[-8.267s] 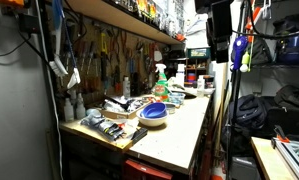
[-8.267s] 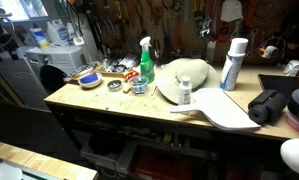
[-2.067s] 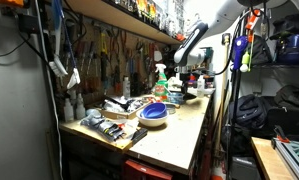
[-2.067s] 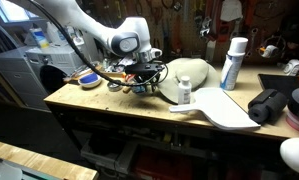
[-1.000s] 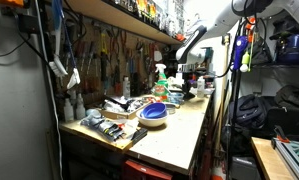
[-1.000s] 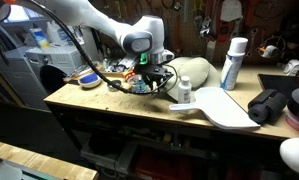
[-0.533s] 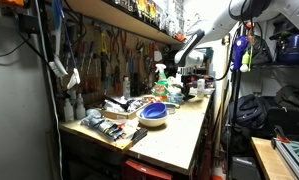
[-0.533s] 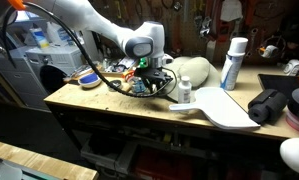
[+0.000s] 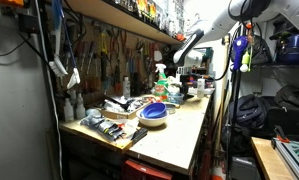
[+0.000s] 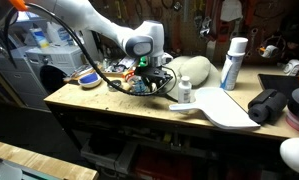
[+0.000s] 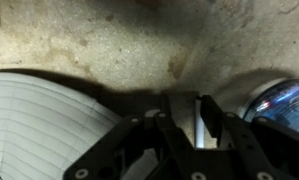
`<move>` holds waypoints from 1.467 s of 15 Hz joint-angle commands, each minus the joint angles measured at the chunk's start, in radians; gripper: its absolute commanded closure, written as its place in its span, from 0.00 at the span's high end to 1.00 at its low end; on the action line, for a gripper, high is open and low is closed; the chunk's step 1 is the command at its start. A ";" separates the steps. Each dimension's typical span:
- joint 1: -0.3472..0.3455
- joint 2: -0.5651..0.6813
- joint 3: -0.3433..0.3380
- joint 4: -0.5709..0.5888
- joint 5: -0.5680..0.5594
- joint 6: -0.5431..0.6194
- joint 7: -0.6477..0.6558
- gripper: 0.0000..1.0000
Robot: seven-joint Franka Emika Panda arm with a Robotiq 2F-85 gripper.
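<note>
Pale hat (image 10: 192, 72), one only, sits mid-frame on the workbench (image 10: 94, 98), dome up. The gripper (image 10: 156, 88) is down at the hat's left edge, just beside it; contact can't be told. The claw is part open: in the wrist view the gripper (image 11: 186, 122) is dark and blurred at bottom centre, its fingers (image 11: 165, 122) look close together, and nothing is clearly pinched. That view alone shows a ribbed pale surface (image 11: 39, 115) at lower left just beside the fingers, a shiny bluish thing (image 11: 285, 100) at the right edge, and bare mottled bench top above. One green spray bottle (image 10: 144, 62) stands just behind the gripper, one small white bottle (image 10: 185, 92) just right of it against the hat, one tall white can (image 10: 232, 64) farther right, one white flat board (image 10: 227, 112) in front. One blue bowl (image 10: 87, 76) lies well left; in an exterior view the bowl (image 9: 155, 112) is mid-frame. There the gripper (image 9: 189, 70) is small, with the hat not made out.
</note>
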 commanded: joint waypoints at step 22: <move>0.034 -0.155 -0.058 -0.095 -0.229 -0.128 -0.064 0.10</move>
